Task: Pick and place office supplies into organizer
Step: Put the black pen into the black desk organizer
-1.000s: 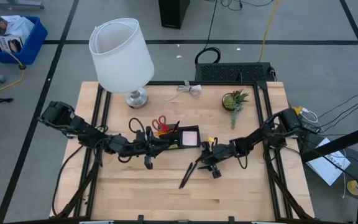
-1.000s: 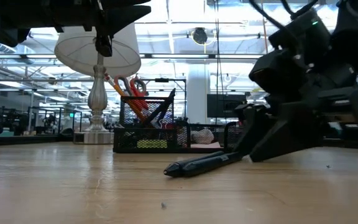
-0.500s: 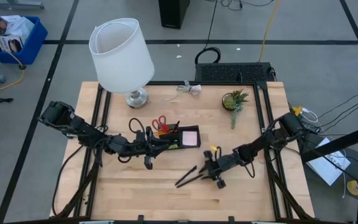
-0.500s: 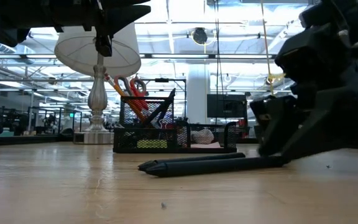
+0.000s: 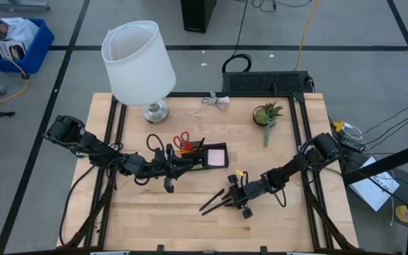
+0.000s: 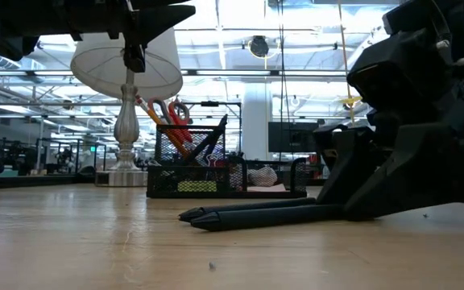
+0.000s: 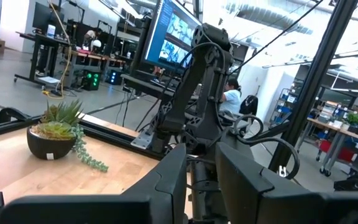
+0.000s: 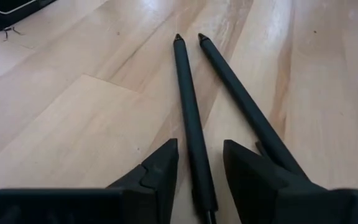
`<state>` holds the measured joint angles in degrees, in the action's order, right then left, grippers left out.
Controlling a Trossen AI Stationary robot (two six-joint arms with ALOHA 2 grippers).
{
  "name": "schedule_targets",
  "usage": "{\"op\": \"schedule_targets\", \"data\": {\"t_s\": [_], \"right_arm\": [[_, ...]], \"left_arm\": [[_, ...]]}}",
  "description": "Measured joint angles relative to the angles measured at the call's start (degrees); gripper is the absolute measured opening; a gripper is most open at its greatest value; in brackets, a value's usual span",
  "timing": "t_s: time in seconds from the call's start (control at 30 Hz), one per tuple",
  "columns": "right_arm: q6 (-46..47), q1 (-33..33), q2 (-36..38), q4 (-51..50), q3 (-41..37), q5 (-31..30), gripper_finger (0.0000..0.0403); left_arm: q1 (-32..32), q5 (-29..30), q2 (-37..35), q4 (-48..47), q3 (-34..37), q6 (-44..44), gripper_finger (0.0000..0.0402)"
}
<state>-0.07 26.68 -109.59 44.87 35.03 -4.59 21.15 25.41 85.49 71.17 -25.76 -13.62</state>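
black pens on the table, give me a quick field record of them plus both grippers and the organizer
pens: two slim black pens lying side by side on the table
right gripper: right gripper low at the table, open, one pen between its fingers
left gripper: left gripper beside the organizer
organizer: organizer holds red-handled scissors and pink sticky-note pad

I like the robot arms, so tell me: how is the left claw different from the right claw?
The left claw sits beside the organizer, while the right claw is down low at the two black pens lying on the table. The left claw has nothing between its fingers; the right claw has one pen running between its open fingers, the other under one finger. Both are dark, two-fingered and open.
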Motion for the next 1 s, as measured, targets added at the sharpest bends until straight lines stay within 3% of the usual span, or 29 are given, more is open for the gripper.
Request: {"op": "schedule_targets", "data": {"t_s": [0.33,0.63,0.73,1.0], "right_arm": [[1.1,-0.6,0.0,-1.2,0.0,0.4,0.0117],[0.7,-1.4,0.0,-1.4,-0.1,1.0,0.0028],[-0.8,-1.4,0.1,-1.4,-0.1,0.9,0.0024],[-7.4,-1.5,3.5,-2.2,-0.3,-0.3,0.0042]], "left_arm": [[0.0,0.0,0.0,0.1,0.0,-0.4,0.009],[-0.9,0.0,0.0,0.2,0.0,-6.6,0.009],[-1.4,-0.3,0.0,0.2,0.0,-11.1,0.009],[-4.5,-15.5,0.0,0.2,0.0,-25.0,0.009]]}}
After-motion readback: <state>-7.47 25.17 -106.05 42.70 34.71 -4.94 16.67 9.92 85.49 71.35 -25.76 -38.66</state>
